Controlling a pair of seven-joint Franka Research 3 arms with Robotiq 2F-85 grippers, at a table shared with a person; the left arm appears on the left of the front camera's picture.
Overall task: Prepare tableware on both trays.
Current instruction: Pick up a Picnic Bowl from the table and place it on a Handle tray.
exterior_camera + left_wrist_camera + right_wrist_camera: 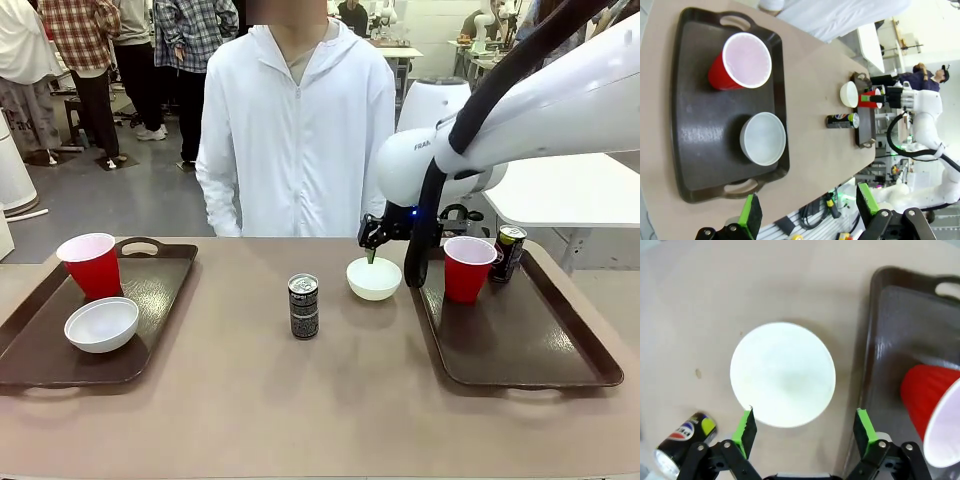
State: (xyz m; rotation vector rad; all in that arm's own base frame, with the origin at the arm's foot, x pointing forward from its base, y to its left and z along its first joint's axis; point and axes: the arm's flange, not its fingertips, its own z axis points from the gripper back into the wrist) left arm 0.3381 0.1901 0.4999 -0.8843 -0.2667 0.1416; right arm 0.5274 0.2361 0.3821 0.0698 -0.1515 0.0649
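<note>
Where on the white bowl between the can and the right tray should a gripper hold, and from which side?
Take the white bowl by its rim, from above: it stands upright with an open mouth and a round wall. Probably one finger inside, one outside, on the side toward the nearby right tray.

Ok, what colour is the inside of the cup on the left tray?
White; the cup shows best in the left wrist view.
</note>
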